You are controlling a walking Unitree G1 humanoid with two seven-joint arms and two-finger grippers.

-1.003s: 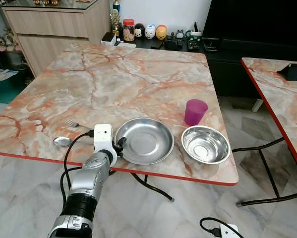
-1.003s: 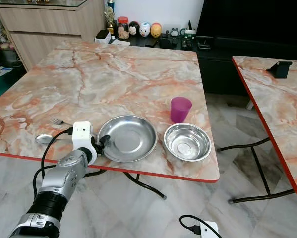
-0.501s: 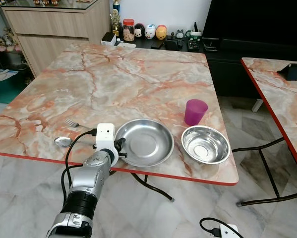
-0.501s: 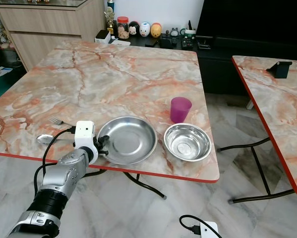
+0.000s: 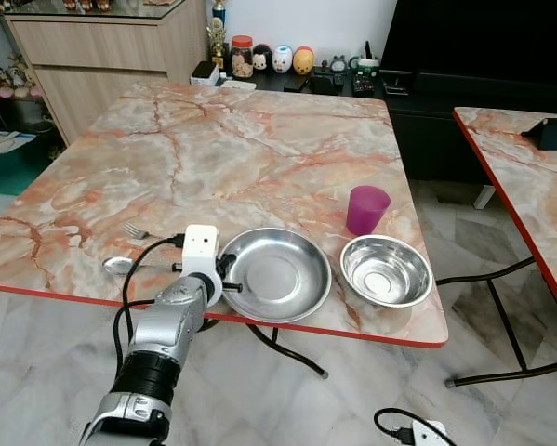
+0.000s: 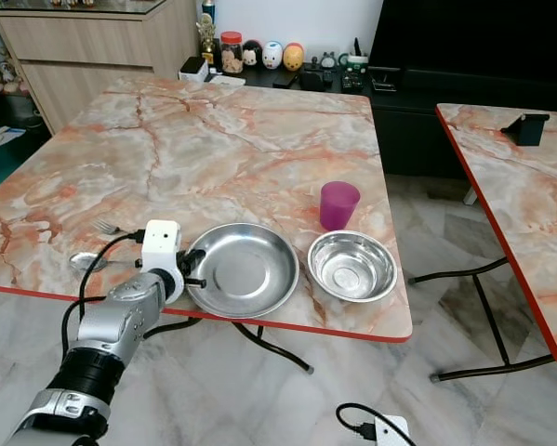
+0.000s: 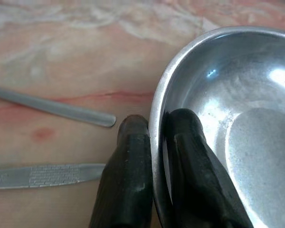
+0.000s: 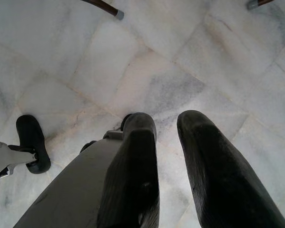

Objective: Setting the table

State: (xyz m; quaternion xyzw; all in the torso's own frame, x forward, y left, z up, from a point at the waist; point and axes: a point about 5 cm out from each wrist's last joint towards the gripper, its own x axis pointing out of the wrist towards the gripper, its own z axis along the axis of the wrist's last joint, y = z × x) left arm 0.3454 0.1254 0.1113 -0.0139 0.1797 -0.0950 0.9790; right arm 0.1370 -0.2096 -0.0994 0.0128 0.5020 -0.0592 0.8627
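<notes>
The left gripper (image 7: 154,142) is pinching the steel plate's (image 5: 276,274) near-left rim, one finger inside, one outside. The plate is sitting by the table's (image 5: 259,139) front edge, fork (image 5: 135,230) and spoon (image 5: 118,265) lying just left of it. The fingertips' contact is hiding under the rim. The right gripper (image 8: 168,137) is hanging parted, empty.

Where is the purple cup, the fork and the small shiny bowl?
purple cup (image 5: 366,210), left eye view, on its side wall.
fork (image 5: 135,230), left eye view, on the tines.
small shiny bowl (image 6: 352,266), right eye view, on its inside bottom.
</notes>
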